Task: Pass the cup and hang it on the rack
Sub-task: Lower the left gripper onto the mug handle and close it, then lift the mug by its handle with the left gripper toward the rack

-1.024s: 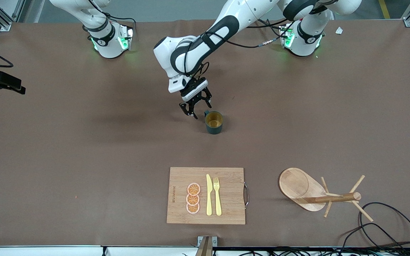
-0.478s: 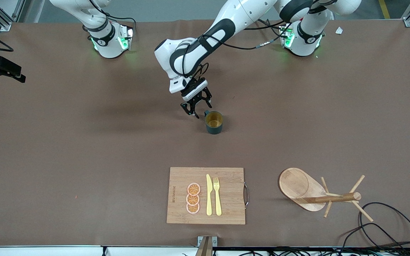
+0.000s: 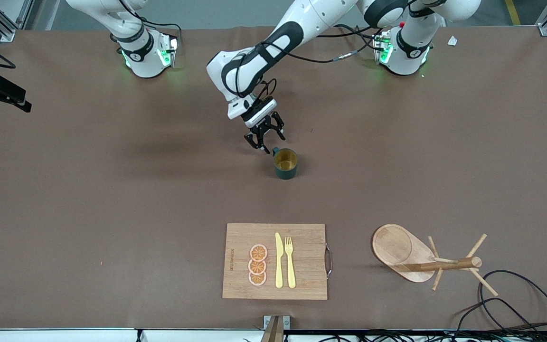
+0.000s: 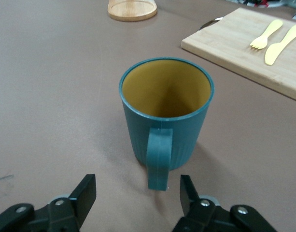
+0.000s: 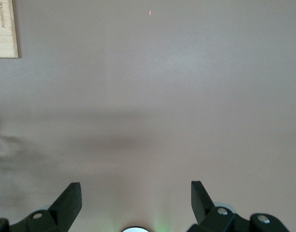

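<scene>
The dark teal cup (image 3: 285,164) stands upright mid-table, yellowish inside, its handle (image 4: 157,162) pointing at my left gripper (image 3: 268,142). That gripper (image 4: 138,186) is low over the table beside the cup, open. The handle's end reaches just between the fingertips without touching them. The wooden rack (image 3: 449,264) stands on its oval base (image 3: 394,247) nearer the front camera, toward the left arm's end; its base (image 4: 132,9) also shows in the left wrist view. My right gripper (image 5: 135,191) hangs open and empty high over bare table and waits.
A wooden cutting board (image 3: 273,261) with a yellow knife (image 3: 278,261), a fork (image 3: 290,261) and orange slices (image 3: 258,265) lies near the front edge; the left wrist view shows the board (image 4: 234,46) too. Black cables (image 3: 515,304) curl by the rack.
My left gripper has shifted a little toward the cup's handle and its fingers have narrowed somewhat. The cup has not moved.
</scene>
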Tool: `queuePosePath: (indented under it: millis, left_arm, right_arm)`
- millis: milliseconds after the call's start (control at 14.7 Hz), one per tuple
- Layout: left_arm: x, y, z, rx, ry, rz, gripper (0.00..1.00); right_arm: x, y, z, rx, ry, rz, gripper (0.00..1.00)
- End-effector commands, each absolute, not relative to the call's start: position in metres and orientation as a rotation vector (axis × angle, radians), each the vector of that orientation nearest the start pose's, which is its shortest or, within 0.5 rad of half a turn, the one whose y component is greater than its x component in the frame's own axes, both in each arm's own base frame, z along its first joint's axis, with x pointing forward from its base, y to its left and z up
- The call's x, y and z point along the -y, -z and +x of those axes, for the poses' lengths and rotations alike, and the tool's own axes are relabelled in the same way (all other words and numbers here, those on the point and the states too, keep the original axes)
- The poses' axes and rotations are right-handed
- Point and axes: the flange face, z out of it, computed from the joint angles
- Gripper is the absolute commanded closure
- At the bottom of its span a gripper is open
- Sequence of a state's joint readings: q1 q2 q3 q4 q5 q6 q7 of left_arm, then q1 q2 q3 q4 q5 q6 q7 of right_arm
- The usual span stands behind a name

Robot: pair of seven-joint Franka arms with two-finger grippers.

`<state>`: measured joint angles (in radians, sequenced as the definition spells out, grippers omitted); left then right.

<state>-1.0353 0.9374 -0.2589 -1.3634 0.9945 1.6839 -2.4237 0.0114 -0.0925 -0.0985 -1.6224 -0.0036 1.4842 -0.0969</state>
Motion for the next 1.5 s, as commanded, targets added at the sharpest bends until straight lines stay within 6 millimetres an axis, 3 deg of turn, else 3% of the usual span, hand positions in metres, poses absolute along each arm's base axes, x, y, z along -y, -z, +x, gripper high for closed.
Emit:
queuePosePath:
  millis: [0,478,1024,1228,1433]
  left_arm:
    - [0.622,-0.147,0.301,0.957,1.216,-2.4,0.25]
    - [0.619,-0.139,0.306,0.926,1.266,-2.391,0.31]
    - [0.615,-0.139,0.317,0.936,1.277,-2.38,0.47]
    - [0.616,-0.14,0.32,0.933,1.284,-2.392,0.59]
    - [0.615,-0.137,0.322,0.932,1.284,-2.393,0.77]
  right_arm:
    - [0.042,-0.644,0.507,0.014,-0.036,-3.115,0.0]
    - [0.043,-0.642,0.505,-0.017,-0.06,-3.095,0.0]
    - [0.046,-0.64,0.503,-0.006,-0.083,-3.078,0.0]
    - [0.043,-0.64,0.502,0.005,-0.094,-3.087,0.0]
    - [0.044,-0.639,0.502,0.005,-0.096,-3.087,0.0]
